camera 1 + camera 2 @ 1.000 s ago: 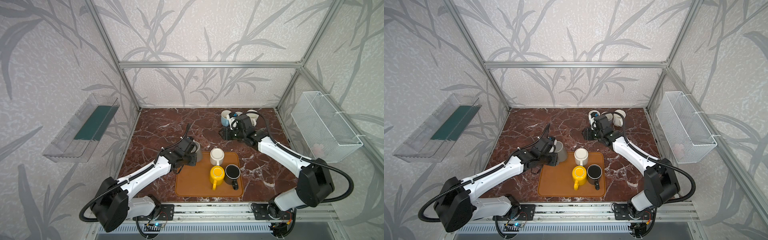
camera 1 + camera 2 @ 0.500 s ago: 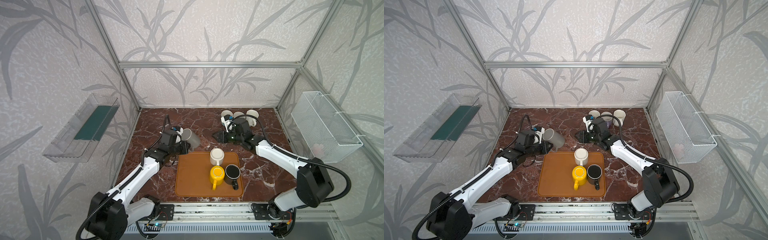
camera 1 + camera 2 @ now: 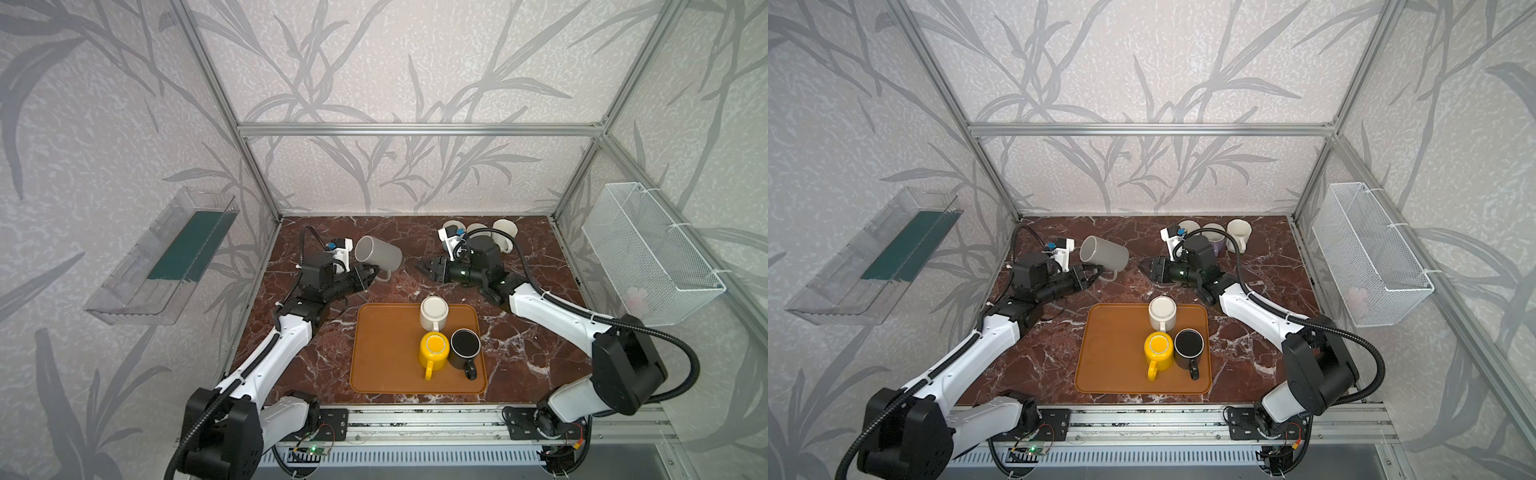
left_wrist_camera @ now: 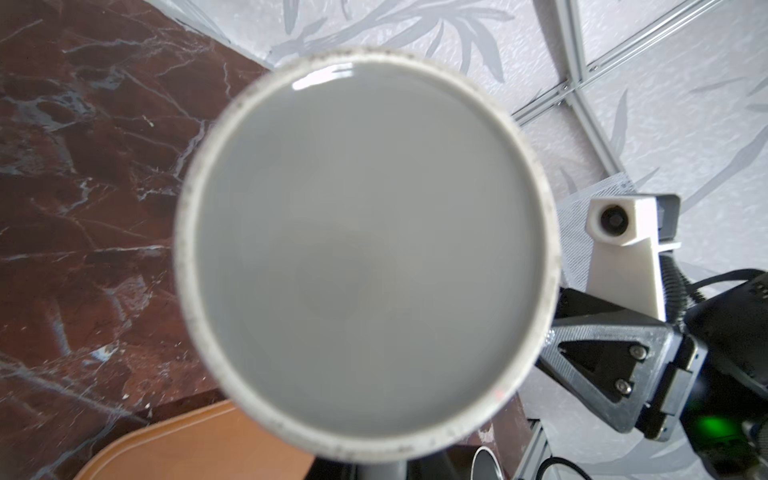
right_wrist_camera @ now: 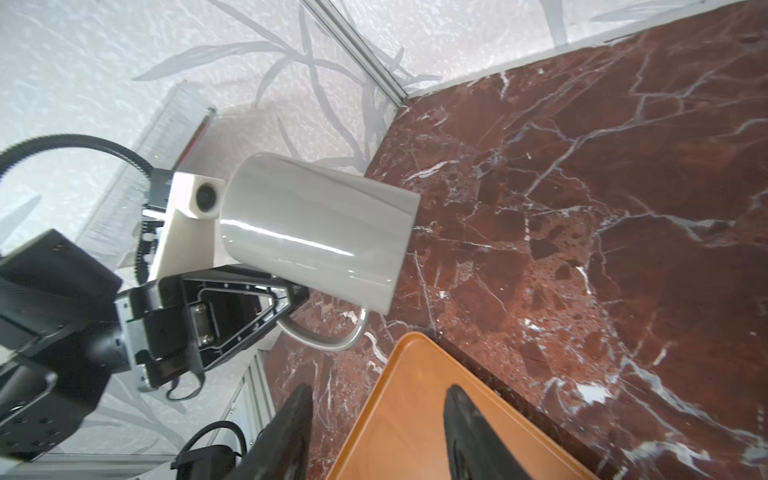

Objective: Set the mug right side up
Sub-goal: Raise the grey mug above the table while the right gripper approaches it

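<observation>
L tool (image 3: 371, 276) pinching grey mug (image 3: 378, 254) by handle; mug aloft, sideways, approx half-turned. R tool (image 3: 424, 269) spread, empty. To do: finish turn, set down.

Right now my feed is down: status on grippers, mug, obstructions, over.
Left gripper shut on mug handle. Mug held sideways, not yet upright. Right gripper open, empty, apart from it. Tray beside holds three cups.
</observation>
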Action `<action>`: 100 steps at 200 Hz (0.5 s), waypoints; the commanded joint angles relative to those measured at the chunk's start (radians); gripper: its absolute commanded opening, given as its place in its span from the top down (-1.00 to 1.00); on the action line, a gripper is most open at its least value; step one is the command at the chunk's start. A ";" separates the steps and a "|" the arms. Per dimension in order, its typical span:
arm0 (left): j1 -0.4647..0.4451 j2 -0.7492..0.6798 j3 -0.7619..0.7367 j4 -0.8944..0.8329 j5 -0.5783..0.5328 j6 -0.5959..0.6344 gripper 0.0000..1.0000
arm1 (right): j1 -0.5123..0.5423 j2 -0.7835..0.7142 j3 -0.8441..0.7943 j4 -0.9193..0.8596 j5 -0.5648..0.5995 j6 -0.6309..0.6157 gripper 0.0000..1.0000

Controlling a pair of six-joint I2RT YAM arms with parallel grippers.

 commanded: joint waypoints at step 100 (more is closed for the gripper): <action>0.033 -0.019 -0.108 0.752 0.204 -0.299 1.00 | 0.048 0.059 -0.004 0.285 -0.119 0.149 -0.03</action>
